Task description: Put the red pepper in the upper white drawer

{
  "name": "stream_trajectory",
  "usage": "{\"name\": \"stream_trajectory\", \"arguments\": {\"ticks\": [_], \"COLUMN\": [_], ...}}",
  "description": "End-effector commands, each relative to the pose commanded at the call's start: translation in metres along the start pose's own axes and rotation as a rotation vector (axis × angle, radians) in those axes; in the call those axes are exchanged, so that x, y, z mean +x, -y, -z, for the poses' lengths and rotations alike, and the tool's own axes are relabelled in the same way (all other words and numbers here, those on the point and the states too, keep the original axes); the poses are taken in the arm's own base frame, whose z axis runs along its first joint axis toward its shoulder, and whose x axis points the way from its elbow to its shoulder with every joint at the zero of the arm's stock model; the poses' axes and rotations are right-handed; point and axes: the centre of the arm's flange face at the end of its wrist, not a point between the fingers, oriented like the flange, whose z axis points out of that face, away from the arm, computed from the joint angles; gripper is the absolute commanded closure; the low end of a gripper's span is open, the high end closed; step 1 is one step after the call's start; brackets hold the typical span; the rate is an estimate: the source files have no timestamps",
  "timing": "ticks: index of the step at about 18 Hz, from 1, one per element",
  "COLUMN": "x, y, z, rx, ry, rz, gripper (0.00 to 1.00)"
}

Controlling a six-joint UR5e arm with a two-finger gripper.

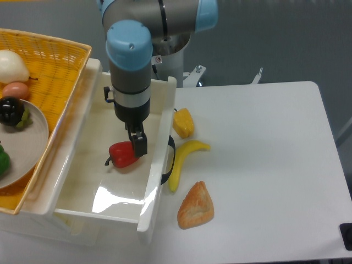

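Pepper [123, 154], red, lies on the floor inside the white drawer [155, 187], so the placing looks done. Gripper [137, 144] hangs beside the pepper's right edge; whether its fingers are apart I cannot tell.

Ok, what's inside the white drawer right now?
The red pepper lies on the drawer floor, with the gripper at its right side. The arm covers part of the drawer's back; nothing else shows inside.

No text, label or number can be read anywhere.
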Motion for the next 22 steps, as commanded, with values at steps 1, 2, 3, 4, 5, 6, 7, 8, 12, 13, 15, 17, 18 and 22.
{"name": "stream_trajectory", "arguments": {"ticks": [1, 2, 3, 4, 5, 6, 7, 8, 12, 13, 15, 17, 18, 22], "x": [0.001, 0.0, -0.001, -0.003, -0.006, -0.008, -0.008, -0.009, -0.016, -0.018, -0.021, -0.025, -0.024, -0.032], "y": [0.001, 0.0, -0.002, -0.003, -0.006, -0.009, -0.008, -0.009, -0.023, -0.027, -0.04, -0.061, -0.068, -0.116], "z": [0.004, 0.007, 0.01, 0.01, 0.012, 0.014, 0.015, 0.016, 0.034, 0.041, 0.054, 0.065, 0.075, 0.096], "rx": [0.028, 0.063, 0.105, 0.149, 0.184, 0.216, 0.24, 0.26, 0.301, 0.304, 0.305, 0.31, 0.312, 0.26], "ry": [0.0, -0.003, -0.012, -0.027, -0.039, -0.053, -0.067, -0.079, -0.083, -0.07, -0.041, -0.016, 0.006, 0.086], "rz": [0.051, 0.114, 0.177, 0.242, 0.316, 0.383, 0.436, 0.487, 0.693, 0.704, 0.733, 0.773, 0.782, 0.866], "gripper": [0.03, 0.0, 0.0, 0.0, 0.0, 0.0, 0.0, 0.0, 0.0, 0.0, 0.0, 0.0, 0.0, 0.0]}}
